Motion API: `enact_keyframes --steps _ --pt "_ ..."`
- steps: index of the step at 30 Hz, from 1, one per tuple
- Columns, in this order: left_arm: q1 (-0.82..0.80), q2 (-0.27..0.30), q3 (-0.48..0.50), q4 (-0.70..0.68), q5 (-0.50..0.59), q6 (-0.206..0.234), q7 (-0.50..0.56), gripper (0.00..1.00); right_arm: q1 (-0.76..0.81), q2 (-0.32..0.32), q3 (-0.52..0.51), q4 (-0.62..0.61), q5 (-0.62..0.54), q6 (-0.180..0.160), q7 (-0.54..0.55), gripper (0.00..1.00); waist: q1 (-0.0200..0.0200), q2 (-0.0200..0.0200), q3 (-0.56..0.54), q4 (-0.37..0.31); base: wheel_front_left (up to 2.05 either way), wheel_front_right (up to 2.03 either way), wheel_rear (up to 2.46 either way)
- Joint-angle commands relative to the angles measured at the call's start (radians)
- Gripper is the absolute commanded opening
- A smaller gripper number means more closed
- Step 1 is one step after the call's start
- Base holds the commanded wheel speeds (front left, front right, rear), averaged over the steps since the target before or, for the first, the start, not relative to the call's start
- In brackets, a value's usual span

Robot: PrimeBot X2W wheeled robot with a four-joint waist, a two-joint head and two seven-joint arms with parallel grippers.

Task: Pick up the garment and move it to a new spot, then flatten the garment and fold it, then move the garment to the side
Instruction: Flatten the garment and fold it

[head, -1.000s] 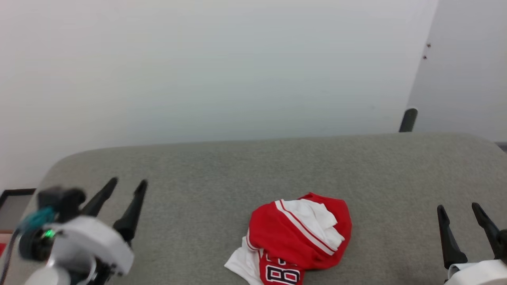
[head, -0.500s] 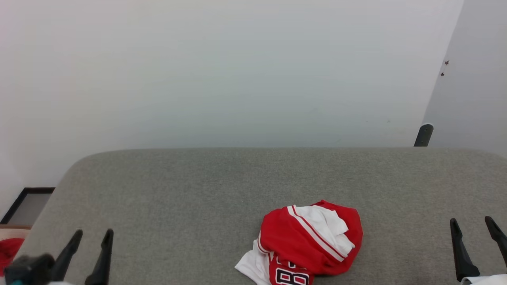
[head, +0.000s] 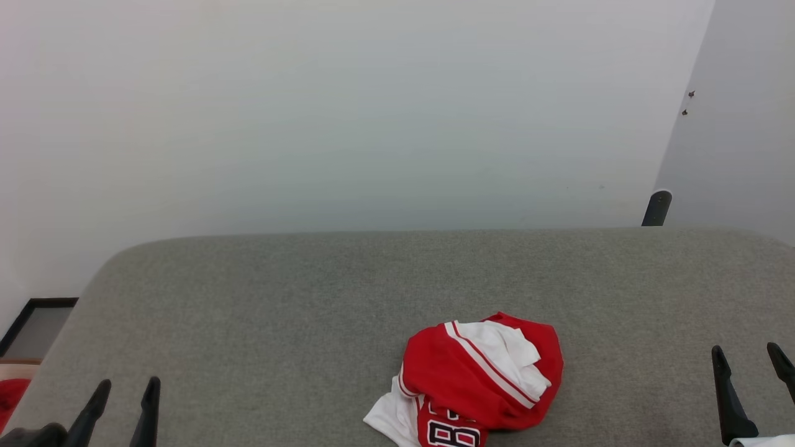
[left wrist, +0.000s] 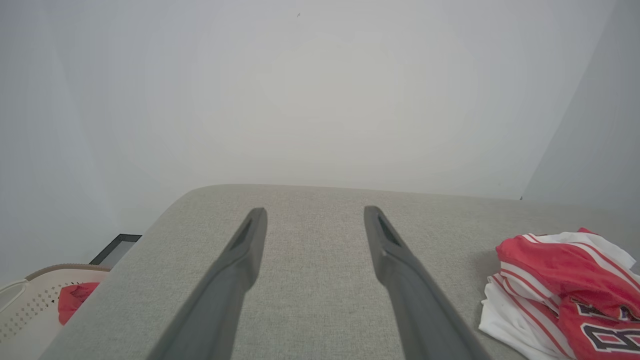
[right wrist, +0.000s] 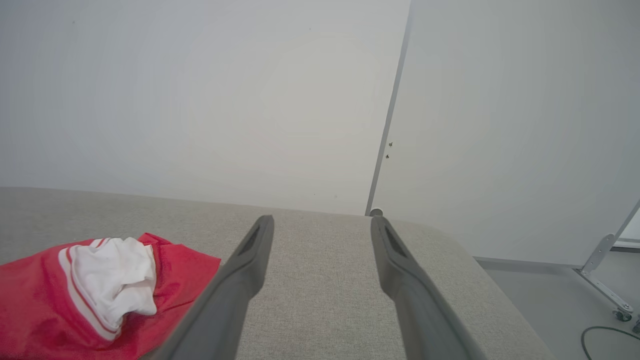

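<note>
The garment [head: 478, 379] is a crumpled heap of red jersey with white sleeves, striped trim and black lettering. It lies on the grey fabric-covered table [head: 310, 292], near the front edge and right of centre. My left gripper [head: 127, 385] is open at the lower left, well clear of the heap. In the left wrist view the left gripper [left wrist: 315, 212] is empty, with the garment [left wrist: 560, 285] to its right. My right gripper [head: 745, 351] is open at the lower right. In the right wrist view the right gripper [right wrist: 322, 220] is empty, with the garment [right wrist: 100, 285] to its left.
A pale perforated basket [left wrist: 30, 300] holding a plain red cloth [left wrist: 75, 305] stands beside the table's left end. A dark post [head: 656, 208] rises behind the far right edge. White walls close the back. A metal stand foot [right wrist: 605, 285] rests on the floor to the right.
My left gripper has dropped back from a raised spot over the table's left part to the lower left corner. The head camera shifted slightly. The garment lies as before.
</note>
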Motion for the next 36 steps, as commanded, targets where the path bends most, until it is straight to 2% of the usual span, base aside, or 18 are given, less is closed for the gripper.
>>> enact_keyframes --steps 1,9,13,21,29,30,31,33,36 --pt "0.008 0.001 0.005 -0.004 -0.002 -0.001 -0.005 1.0 0.008 -0.001 -0.001 -0.005 -0.003 0.0 0.002 1.0 0.0 0.0 0.001 -0.001 0.0 0.0 0.0" --pt "-0.026 0.016 -0.016 -0.03 -0.021 -0.012 0.052 1.0 -0.009 -0.005 0.013 -0.016 -0.002 0.0 0.01 1.0 0.0 0.0 0.017 -0.01 0.0 0.0 0.0" --pt "-0.078 0.029 -0.038 -0.048 -0.057 -0.026 0.147 1.0 -0.027 -0.007 0.026 -0.023 0.004 0.0 0.018 1.0 0.0 0.0 0.035 -0.024 0.0 0.0 0.0" --pt "-0.255 0.047 -0.114 -0.084 -0.189 -0.021 0.489 1.0 -0.066 -0.007 0.069 -0.041 0.011 0.0 0.034 1.0 0.0 0.0 0.077 -0.072 0.0 0.0 0.0" --pt "-0.41 0.044 -0.22 -0.064 -0.331 0.041 0.878 1.0 -0.102 -0.003 0.105 -0.056 0.015 0.0 0.047 1.0 0.0 0.0 0.109 -0.127 0.0 0.0 0.0" --pt "-0.41 0.044 -0.22 -0.064 -0.331 0.041 0.878 1.0 -0.102 -0.003 0.105 -0.056 0.015 0.0 0.047 1.0 0.0 0.0 0.109 -0.127 0.0 0.0 0.0" --pt "-0.437 0.045 -0.249 -0.059 -0.339 0.051 0.942 1.0 -0.111 -0.012 0.107 -0.047 0.021 0.0 0.04 1.0 0.0 0.0 0.118 -0.141 0.0 0.0 0.0" --pt "-0.458 0.041 -0.274 -0.053 -0.341 0.057 0.989 1.0 -0.121 -0.017 0.11 -0.042 0.027 0.0 0.035 1.0 0.0 0.0 0.127 -0.155 0.0 0.0 0.0" --pt "-0.473 0.033 -0.298 -0.047 -0.343 0.06 1.024 1.0 -0.129 -0.02 0.112 -0.039 0.03 0.0 0.033 1.0 0.0 0.0 0.137 -0.17 0.0 0.0 0.0"
